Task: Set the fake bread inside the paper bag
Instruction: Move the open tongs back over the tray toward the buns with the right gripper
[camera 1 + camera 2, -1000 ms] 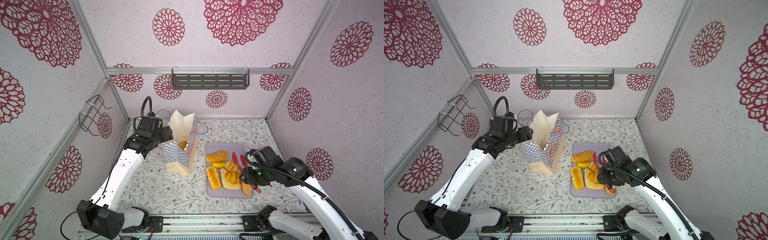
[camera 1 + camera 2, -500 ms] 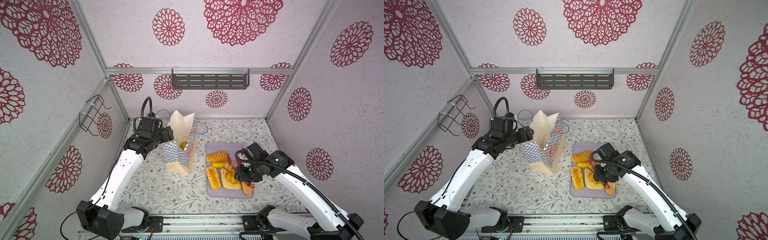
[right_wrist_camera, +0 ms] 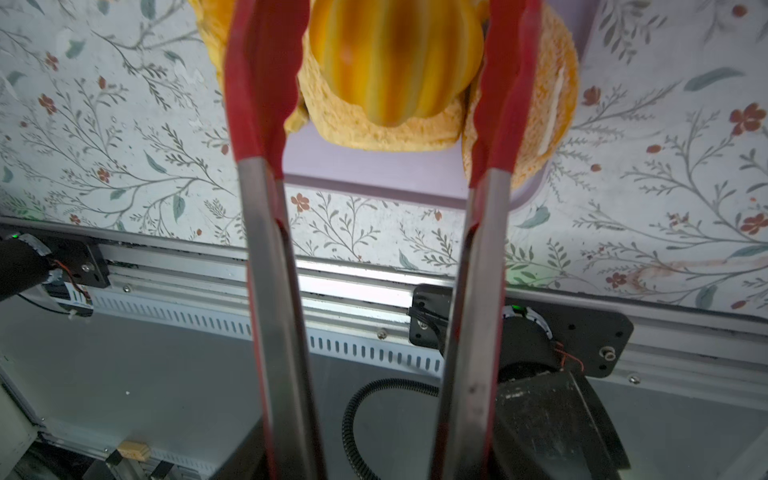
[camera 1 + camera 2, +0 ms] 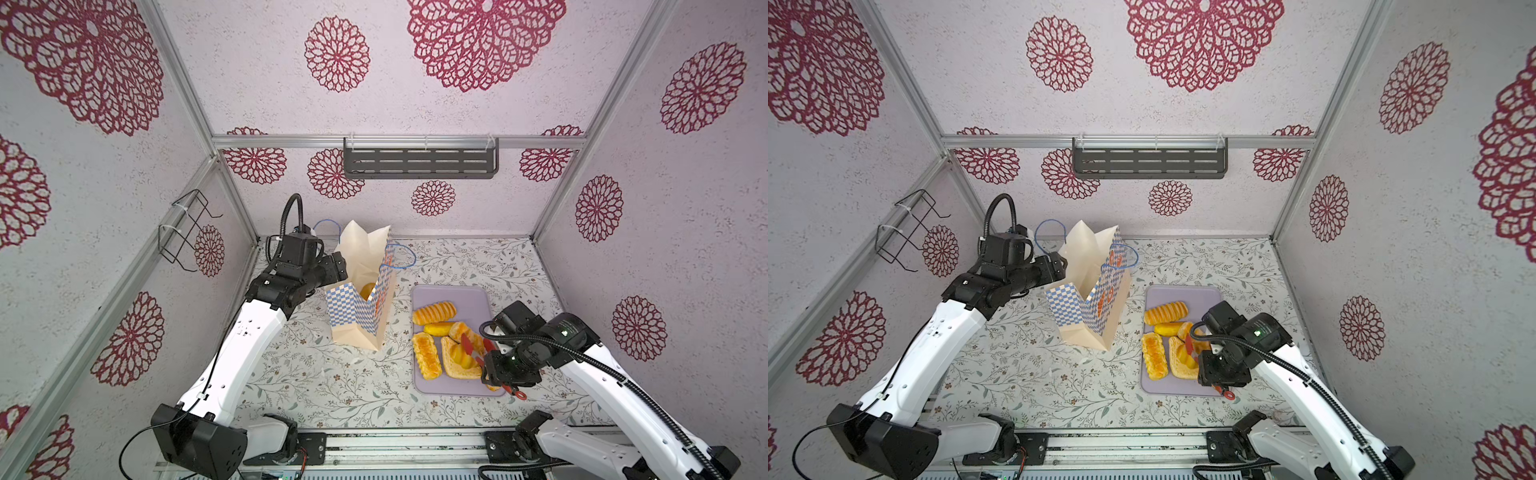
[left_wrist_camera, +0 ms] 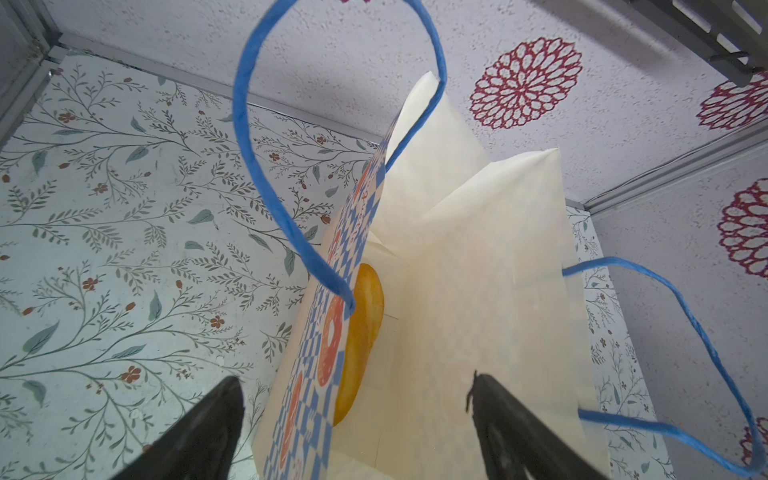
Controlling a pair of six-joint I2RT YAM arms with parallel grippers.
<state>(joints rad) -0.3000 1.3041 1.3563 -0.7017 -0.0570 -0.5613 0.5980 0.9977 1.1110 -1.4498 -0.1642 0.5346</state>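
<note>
The ribbed roll (image 3: 395,62) lies on top of the toast slice (image 3: 374,129) at the near end of the lilac tray (image 4: 469,299), with most of the fake bread (image 4: 434,312) laid out beside it on the same tray — one oval bun (image 5: 361,332) is already down inside the paper bag (image 4: 353,307). The red tongs (image 3: 262,83) straddle the roll, one red tip at each flank; whether they press it yet I cannot tell. The right end effector (image 4: 494,370) is clamped on the tongs' metal arms above the tray's near edge, likely because the tool gives a broader hold on the glossy pieces. The bag stands upright on the floral counter (image 4: 332,382), just beside the tray, its mouth spread. The left end effector (image 5: 353,386) gapes wide across the bag's checkered wall — one finger outside, one over the cream inside — seemingly to keep the mouth open and the bag steady; contact with the paper is not clear.
</note>
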